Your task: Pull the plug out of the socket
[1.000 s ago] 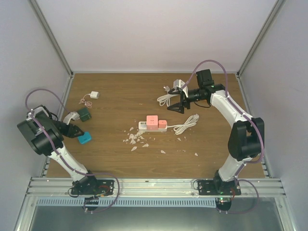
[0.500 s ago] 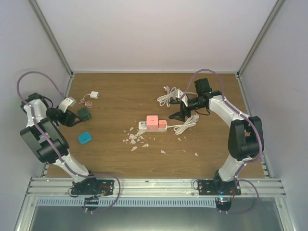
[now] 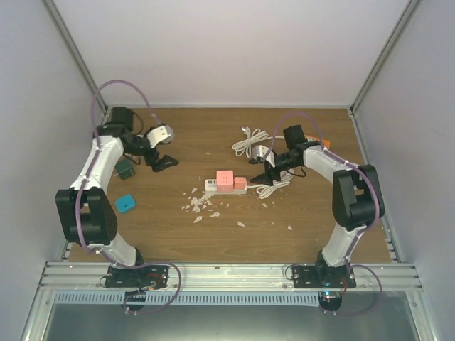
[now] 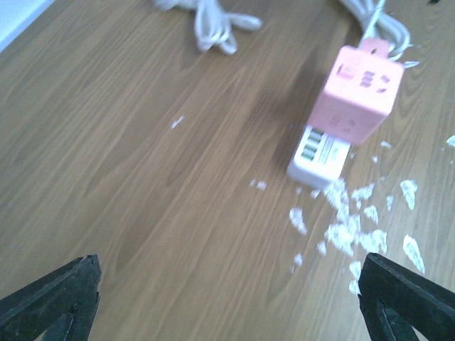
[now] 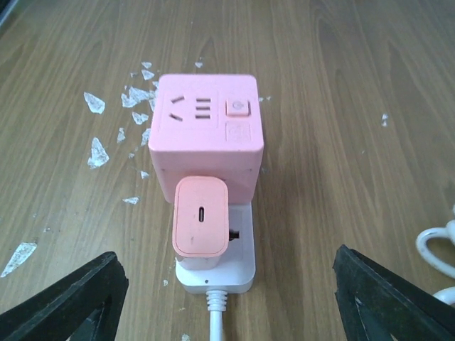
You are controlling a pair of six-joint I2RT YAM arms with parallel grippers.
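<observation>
A white power strip socket (image 3: 210, 186) lies mid-table with a pink cube adapter (image 3: 225, 178) and a small pink plug (image 3: 239, 185) standing in it. In the right wrist view the small pink plug (image 5: 201, 217) sits in the white socket (image 5: 245, 266) just in front of the cube (image 5: 206, 128). My right gripper (image 3: 264, 170) (image 5: 231, 302) hovers open just right of the strip, fingers wide on either side of its cable end, touching nothing. My left gripper (image 3: 162, 159) (image 4: 229, 298) is open over bare wood, well left of the cube (image 4: 359, 92) and socket (image 4: 320, 153).
White cable coils lie behind (image 3: 249, 142) and to the right of the strip (image 3: 276, 186). White scraps (image 3: 199, 204) litter the wood in front of it. A dark green box (image 3: 126, 169) and a blue box (image 3: 126, 204) sit at the left.
My left arm swung from the left wall to the back-left of the table, its jaws opening wide. My right gripper came down and forward from the back cable to the strip's end, its jaws narrowing a little.
</observation>
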